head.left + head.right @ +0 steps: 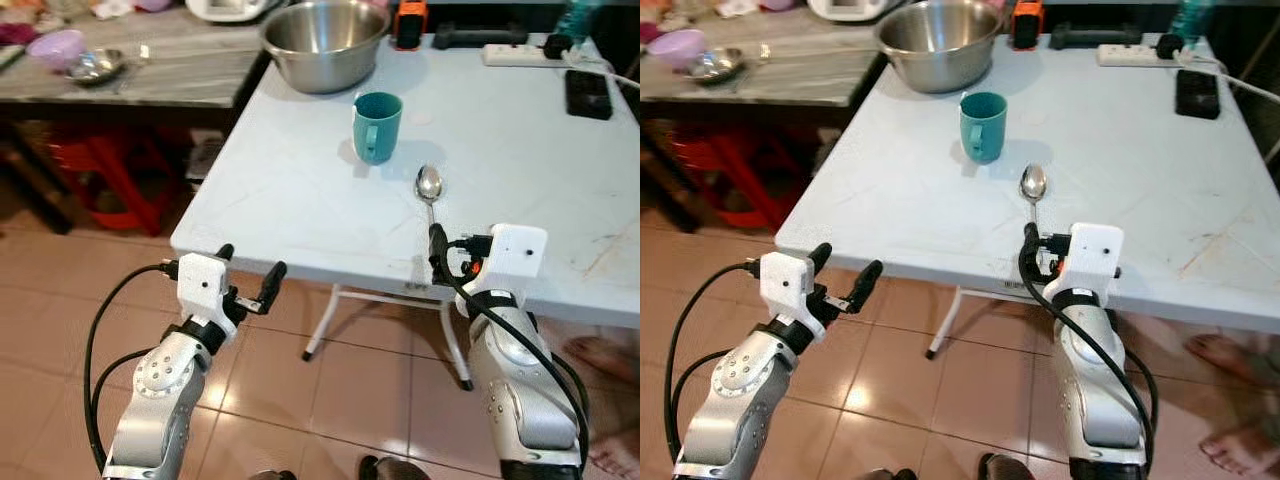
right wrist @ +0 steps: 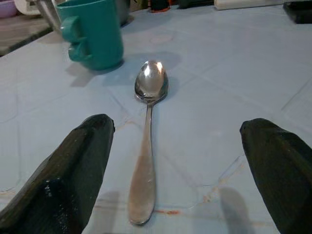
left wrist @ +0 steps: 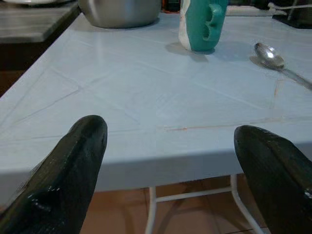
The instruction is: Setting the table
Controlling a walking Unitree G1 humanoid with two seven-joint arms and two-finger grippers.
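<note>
Your right end effector [image 2: 178, 170] hangs wide open and empty at the surface's [image 1: 300, 190] near edge, its fingers [image 2: 73, 180] straddling the spoon's [image 2: 146, 146] handle without touching it. The spoon's bowl points to 12 o'clock. At the spoon's 11 o'clock stands the teal mug [image 1: 377, 126], with the steel bowl [image 1: 325, 42] beyond. Your left end effector [image 1: 250, 275], equally open and empty, hovers just off the near-left corner.

Pale blue worktop [image 1: 300, 190] w/ teal mug [image 1: 377, 126] & spoon [image 1: 429, 186] just ahead of right pincer [image 1: 437, 243]; steel bowl [image 1: 324, 42], power strip [image 1: 520, 55], black phone [image 1: 588, 93] further beyond.
</note>
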